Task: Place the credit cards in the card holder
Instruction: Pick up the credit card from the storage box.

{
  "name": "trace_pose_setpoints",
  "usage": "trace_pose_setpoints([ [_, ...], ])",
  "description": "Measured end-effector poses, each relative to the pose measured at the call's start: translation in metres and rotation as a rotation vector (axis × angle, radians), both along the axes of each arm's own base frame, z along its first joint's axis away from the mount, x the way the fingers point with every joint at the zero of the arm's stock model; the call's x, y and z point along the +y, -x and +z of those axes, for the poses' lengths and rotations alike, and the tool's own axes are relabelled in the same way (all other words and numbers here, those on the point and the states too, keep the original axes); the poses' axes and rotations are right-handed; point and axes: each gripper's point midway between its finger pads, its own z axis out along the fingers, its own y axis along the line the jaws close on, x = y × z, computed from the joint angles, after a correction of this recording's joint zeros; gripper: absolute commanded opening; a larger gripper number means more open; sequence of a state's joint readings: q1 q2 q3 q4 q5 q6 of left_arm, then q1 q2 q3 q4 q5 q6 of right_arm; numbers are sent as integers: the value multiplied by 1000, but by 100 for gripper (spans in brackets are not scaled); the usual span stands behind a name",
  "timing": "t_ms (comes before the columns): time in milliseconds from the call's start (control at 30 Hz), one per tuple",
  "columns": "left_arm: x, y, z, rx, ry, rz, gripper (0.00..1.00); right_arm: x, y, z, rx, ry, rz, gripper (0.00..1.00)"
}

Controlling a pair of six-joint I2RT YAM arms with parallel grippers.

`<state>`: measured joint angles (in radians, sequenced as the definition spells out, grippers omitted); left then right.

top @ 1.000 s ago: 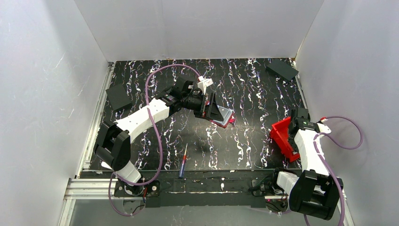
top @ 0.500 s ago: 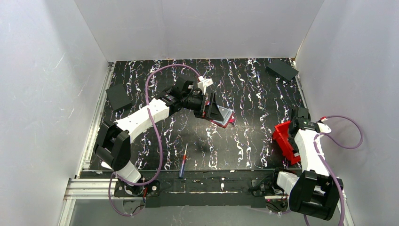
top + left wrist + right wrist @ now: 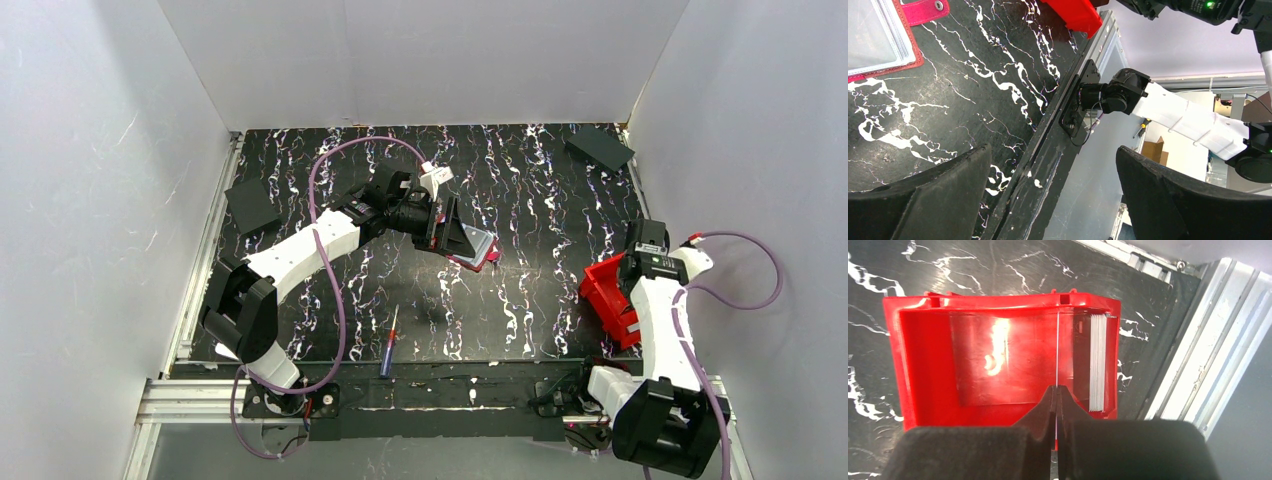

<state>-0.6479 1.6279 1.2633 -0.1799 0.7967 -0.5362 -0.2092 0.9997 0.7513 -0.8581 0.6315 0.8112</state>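
The card holder (image 3: 472,246) lies open mid-table, red with clear pockets; its corner and strap show in the left wrist view (image 3: 883,45). My left gripper (image 3: 447,236) hangs beside it, open and empty (image 3: 1052,155). My right gripper (image 3: 1056,391) is over the red bin (image 3: 998,302), shut on one credit card (image 3: 1057,347) that shows edge-on as a thin white line. A stack of credit cards (image 3: 1097,362) stands against the bin's right wall. From above, the right gripper (image 3: 636,272) covers part of the bin (image 3: 601,291).
A blue and red screwdriver (image 3: 388,343) lies near the front edge. Black flat squares sit at the left (image 3: 250,207) and the far right corner (image 3: 600,147). An aluminium rail (image 3: 1208,355) runs just right of the bin. White walls enclose the table.
The right gripper has closed on a card, and its wrist has shifted a little right and back from the bin. The left arm has not moved.
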Motion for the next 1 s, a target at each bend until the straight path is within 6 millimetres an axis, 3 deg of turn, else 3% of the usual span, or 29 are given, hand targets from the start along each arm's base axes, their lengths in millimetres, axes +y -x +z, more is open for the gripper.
trace_pose_setpoints([
  [233,0,0,-1,2,-4,2,95,0,-19,37,-97,31,114,1],
  [400,2,-6,5,-7,-7,20,95,8,-49,88,-217,45,279,1],
  [500,8,-18,10,5,8,58,94,30,-77,130,-340,26,460,1],
  [633,27,-50,17,60,86,167,93,95,-132,178,-557,-110,787,1],
  [733,46,-71,14,108,112,255,92,158,-168,191,-683,-278,1000,1],
  [800,53,-79,14,122,117,289,91,210,-187,179,-713,-430,1124,1],
  [867,55,-82,15,128,119,308,91,256,-194,156,-701,-584,1207,1],
  [1000,57,-91,17,166,147,323,87,328,-184,105,-624,-861,1310,1],
])
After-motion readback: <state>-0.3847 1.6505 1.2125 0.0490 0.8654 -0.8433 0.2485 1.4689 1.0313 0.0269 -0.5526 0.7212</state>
